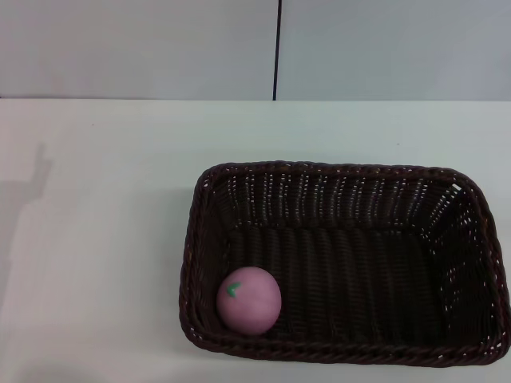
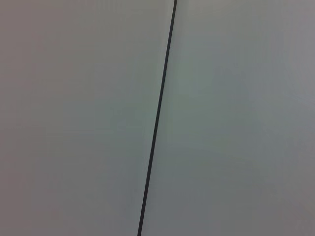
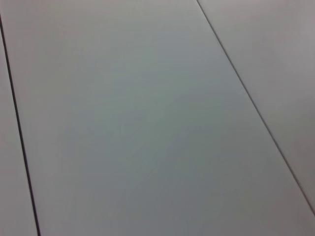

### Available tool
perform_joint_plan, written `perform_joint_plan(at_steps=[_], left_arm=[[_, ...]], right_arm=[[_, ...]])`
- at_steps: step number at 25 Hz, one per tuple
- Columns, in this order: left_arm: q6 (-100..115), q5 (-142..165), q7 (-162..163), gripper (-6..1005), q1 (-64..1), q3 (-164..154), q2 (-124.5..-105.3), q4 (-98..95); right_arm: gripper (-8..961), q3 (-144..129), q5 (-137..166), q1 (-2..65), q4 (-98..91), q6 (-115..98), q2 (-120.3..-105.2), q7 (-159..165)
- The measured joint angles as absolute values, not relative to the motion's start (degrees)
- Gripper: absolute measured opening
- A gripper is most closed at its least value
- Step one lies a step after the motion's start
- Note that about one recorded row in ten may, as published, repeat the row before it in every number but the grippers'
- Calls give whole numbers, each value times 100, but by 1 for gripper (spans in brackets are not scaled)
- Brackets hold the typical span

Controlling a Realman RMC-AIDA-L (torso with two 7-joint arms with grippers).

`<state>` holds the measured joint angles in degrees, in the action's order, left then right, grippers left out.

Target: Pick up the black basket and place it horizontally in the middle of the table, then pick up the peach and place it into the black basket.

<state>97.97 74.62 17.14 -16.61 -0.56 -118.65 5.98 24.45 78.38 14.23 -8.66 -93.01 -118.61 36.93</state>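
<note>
The black basket [image 1: 343, 191], a large dark woven wicker basket, lies lengthwise across the white table [image 1: 104, 239], right of centre and near the front edge. The pink peach [image 1: 249, 300] with its green leaf mark rests inside the basket, in its front left corner. Neither gripper shows in the head view. Both wrist views show only grey wall panels with dark seams, no fingers, no basket and no peach.
A grey wall with a dark vertical seam [image 1: 277, 48] stands behind the table's far edge. A faint shadow [image 1: 32, 183] falls on the left of the tabletop. The basket's right end reaches the head view's right edge.
</note>
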Motion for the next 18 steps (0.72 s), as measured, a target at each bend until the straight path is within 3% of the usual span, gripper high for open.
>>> perform_joint_plan(at_steps=[6, 9, 18], left_arm=[[9796, 7479, 1712, 844, -1633, -89, -11865, 604], [9797, 7482, 1710, 653, -1634, -89, -11865, 612], [9787, 7462, 1706, 572, -1698, -55, -11865, 677]], right_arm=[[545, 2597, 7839, 1432, -871, -9271, -11854, 3690], [544, 2639, 7840, 1432, -871, -9244, -11848, 3689], [545, 2719, 7840, 1433, -870, -9213, -11859, 3685]])
